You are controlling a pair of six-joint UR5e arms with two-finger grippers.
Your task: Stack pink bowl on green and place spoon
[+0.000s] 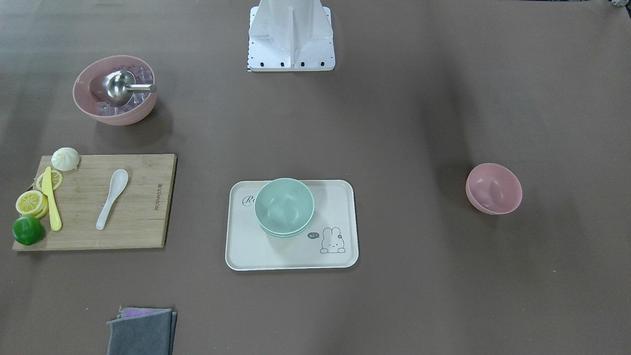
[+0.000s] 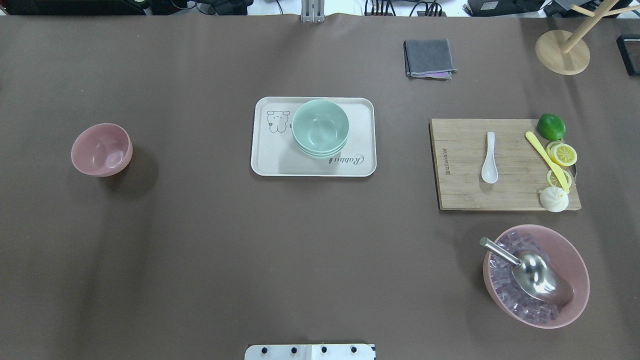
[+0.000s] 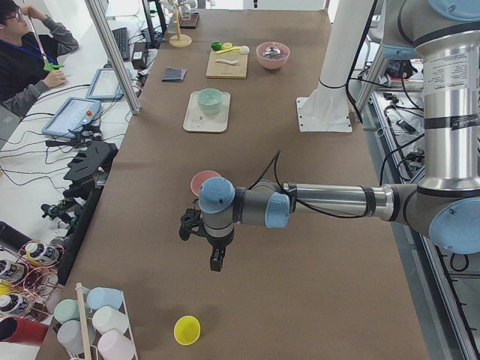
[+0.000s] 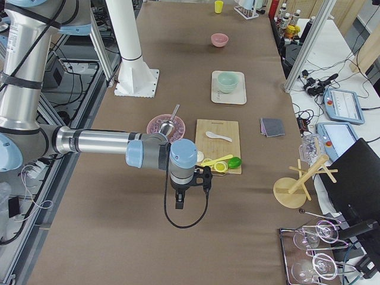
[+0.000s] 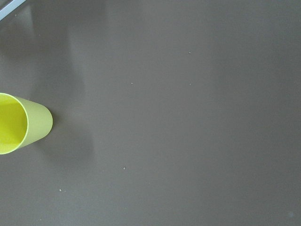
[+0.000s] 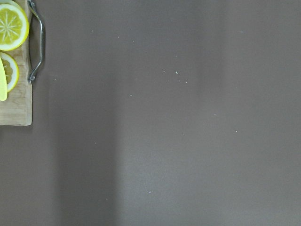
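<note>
A small empty pink bowl [image 2: 101, 149] stands alone on the table at my left, but on the right in the front view [image 1: 493, 189]. Green bowls [image 2: 320, 128] sit stacked on a cream tray [image 2: 272, 161] at the table's middle. A white spoon [image 2: 489, 159] lies on a wooden board [image 2: 460, 187] at my right. My left gripper [image 3: 216, 261] shows only in the exterior left view, above bare table on the near side of the pink bowl [image 3: 201, 180]. My right gripper [image 4: 179, 202] shows only in the exterior right view, near the board's end. I cannot tell whether either is open.
A big pink bowl [image 2: 582, 280] holds ice cubes and a metal scoop. A lime [image 2: 551, 126], lemon slices, a yellow knife and a bun share the board. A grey cloth [image 2: 429, 58] and a wooden stand [image 2: 562, 51] lie far. A yellow cup [image 5: 21, 123] stands near my left gripper.
</note>
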